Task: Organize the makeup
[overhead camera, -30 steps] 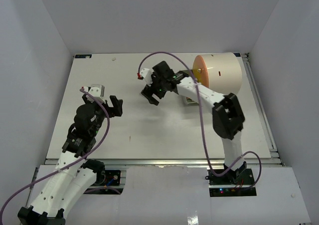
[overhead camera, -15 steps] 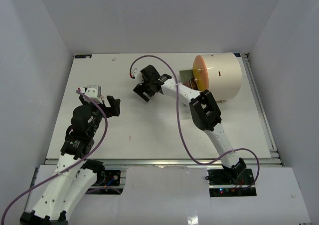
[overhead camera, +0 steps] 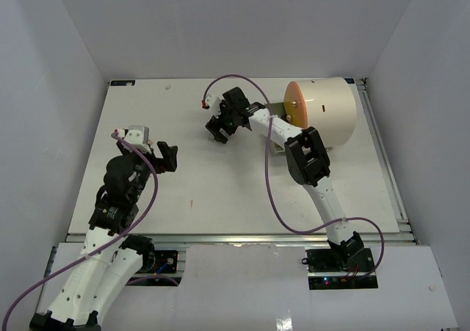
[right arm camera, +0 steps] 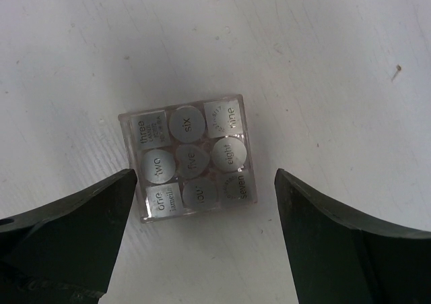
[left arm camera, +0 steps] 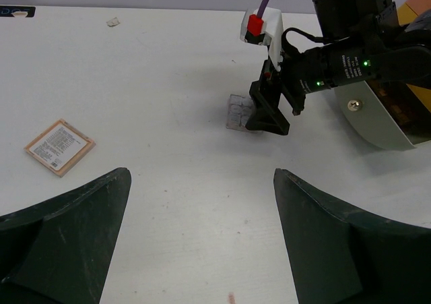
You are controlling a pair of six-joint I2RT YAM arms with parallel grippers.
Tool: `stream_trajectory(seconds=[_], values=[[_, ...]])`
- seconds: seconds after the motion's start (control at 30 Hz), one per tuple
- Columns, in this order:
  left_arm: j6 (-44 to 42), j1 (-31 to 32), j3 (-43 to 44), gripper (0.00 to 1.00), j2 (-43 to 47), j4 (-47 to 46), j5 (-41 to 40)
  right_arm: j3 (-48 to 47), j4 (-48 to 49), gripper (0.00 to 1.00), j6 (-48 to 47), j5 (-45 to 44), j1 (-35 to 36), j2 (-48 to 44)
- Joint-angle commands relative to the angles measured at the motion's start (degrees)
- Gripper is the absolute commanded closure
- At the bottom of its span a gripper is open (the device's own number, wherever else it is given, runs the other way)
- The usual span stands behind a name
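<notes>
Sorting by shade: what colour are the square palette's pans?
The palette pans are silvery grey; right wrist view.

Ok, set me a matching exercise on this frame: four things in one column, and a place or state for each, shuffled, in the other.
1. square palette
2. flat pink palette
3. big cylinder
4. left gripper

A. open, holding nothing
B. far right of the table
C. under the open right gripper
D. lying alone, at the left in the left wrist view

Pairs: 1-C, 2-D, 3-B, 4-A
</notes>
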State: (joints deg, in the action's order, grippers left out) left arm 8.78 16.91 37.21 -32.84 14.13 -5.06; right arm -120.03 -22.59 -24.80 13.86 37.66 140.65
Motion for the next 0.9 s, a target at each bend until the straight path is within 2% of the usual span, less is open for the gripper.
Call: stream_trajectory(seconds=[0.0,0.3,0.5,0.63,0.73,0.87], values=[[-0.51,-0.63,-0.03,0.02,0.46,-0.98,0.88,-2.99,-1.08,0.10,-4.40,8.25,-0.24,1.77],[-0.51,-1.08,-0.03,0.02,0.32,-1.03,1.37,2.55,-1.64,0.10,-0.30,15.89,-0.48,-0.74],[-0.51,-1.20,-0.03,0.02,0.29,-1.15,1.43,7.08,2.85,0.10,8.22,10.20,0.08,-3.58],[-0.51,-1.44,-0.12,0.02,0.11,-1.21,1.49,10.96,5.01,0.09,7.15,0.13,1.89,-4.68],[-0.51,-1.44,-0.12,0.02,-0.11,-1.21,1.54,13.27,5.78,0.02,6.19,-3.72,3.24,-5.02],[-0.43,-1.63,-0.21,0.02,-0.13,-1.30,1.44,16.34,6.52,0.16,4.04,-7.90,4.34,-5.85]])
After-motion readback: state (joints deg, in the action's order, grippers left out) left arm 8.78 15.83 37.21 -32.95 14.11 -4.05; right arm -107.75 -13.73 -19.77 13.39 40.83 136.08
